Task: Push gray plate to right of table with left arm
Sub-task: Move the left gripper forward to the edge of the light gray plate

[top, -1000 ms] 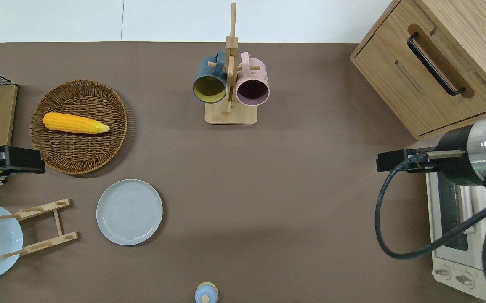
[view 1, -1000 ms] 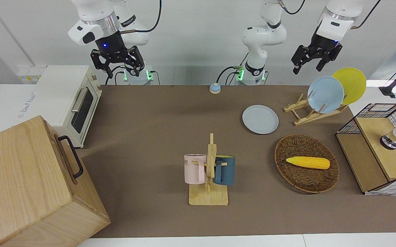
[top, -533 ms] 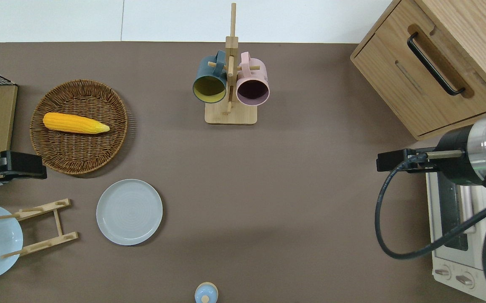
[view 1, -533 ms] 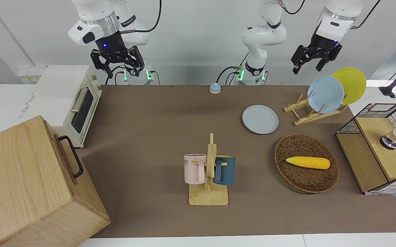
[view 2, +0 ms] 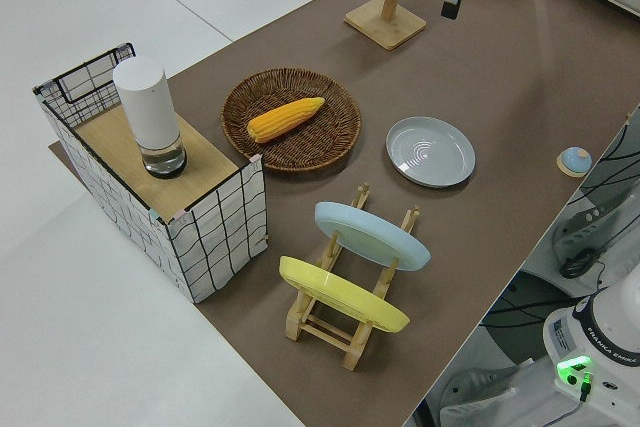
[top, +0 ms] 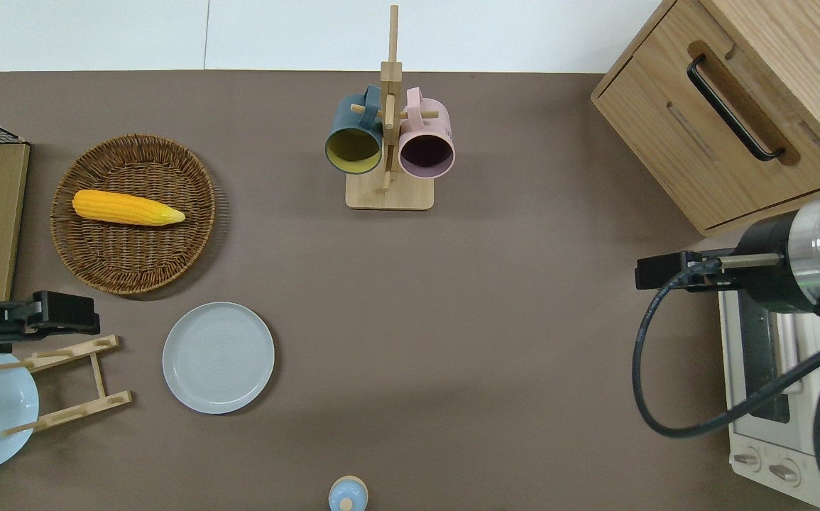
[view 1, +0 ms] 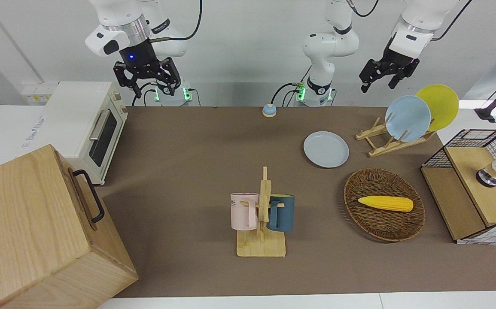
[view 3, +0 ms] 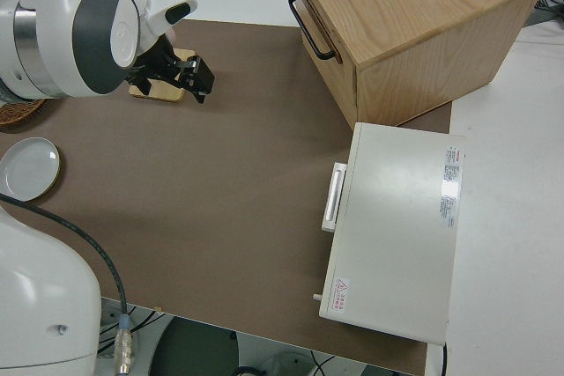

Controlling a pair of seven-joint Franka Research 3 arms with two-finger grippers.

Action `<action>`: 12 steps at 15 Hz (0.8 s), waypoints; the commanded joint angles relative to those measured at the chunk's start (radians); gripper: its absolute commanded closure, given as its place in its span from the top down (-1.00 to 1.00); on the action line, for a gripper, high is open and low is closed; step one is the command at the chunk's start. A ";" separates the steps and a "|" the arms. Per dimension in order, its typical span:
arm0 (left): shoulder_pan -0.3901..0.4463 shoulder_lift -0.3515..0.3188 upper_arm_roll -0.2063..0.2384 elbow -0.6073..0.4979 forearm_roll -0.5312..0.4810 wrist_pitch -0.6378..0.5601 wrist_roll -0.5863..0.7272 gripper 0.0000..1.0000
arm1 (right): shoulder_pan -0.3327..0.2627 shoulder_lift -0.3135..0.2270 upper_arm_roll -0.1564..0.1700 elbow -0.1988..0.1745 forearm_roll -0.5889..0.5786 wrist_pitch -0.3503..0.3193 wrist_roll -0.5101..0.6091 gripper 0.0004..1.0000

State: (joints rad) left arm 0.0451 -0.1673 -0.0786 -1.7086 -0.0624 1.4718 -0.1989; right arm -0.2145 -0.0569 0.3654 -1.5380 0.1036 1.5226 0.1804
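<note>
The round, shallow, pale bluish-gray plate (top: 218, 358) lies flat on the matte brown table (top: 452, 319), toward the left arm's end, nearer to the robots than the round woven wicker basket (top: 134, 213) that holds a yellow corn cob (top: 127, 207), and just beside the slatted wooden plate rack (top: 69, 383), in which a brighter light-blue plate (view 1: 407, 118) and a yellow plate (view 1: 439, 106) stand on edge. Nothing touches the gray plate. The left arm's black two-finger gripper (view 1: 380, 77) hangs high in the air with its fingers spread apart and grasping nothing; from overhead it is over the rack's edge that faces the basket, apart from the plate. The step in hand looks like the approach. To do it well, the gripper should probably come down between the rack and the plate, low enough for a finger to meet the raised rim on the rack's side (a contact too high would likely slide over so shallow a dish), and then press steadily toward the right arm's end, through the plate's middle line so that it does not spin away. The descent must spare the rack and its leaning plates. The tabletop toward the white toaster oven (view 1: 86, 124) looks open; the wooden mug stand (top: 388, 142) with its two mugs is farther from the robots than that path. The right gripper (view 1: 147, 75) is parked, its fingers apart and empty.
</note>
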 commanded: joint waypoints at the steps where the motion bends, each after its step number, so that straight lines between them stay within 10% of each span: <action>1: 0.001 -0.087 0.014 -0.144 -0.022 0.088 0.029 0.99 | -0.006 0.006 0.003 0.015 0.016 -0.005 0.002 0.99; 12: 0.002 -0.084 0.025 -0.359 -0.033 0.224 0.065 0.99 | -0.006 0.006 0.003 0.015 0.016 -0.005 0.002 0.99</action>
State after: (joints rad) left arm 0.0453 -0.2244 -0.0623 -1.9540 -0.0771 1.6120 -0.1574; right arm -0.2145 -0.0569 0.3654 -1.5380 0.1036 1.5226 0.1804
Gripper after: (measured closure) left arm 0.004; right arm 0.004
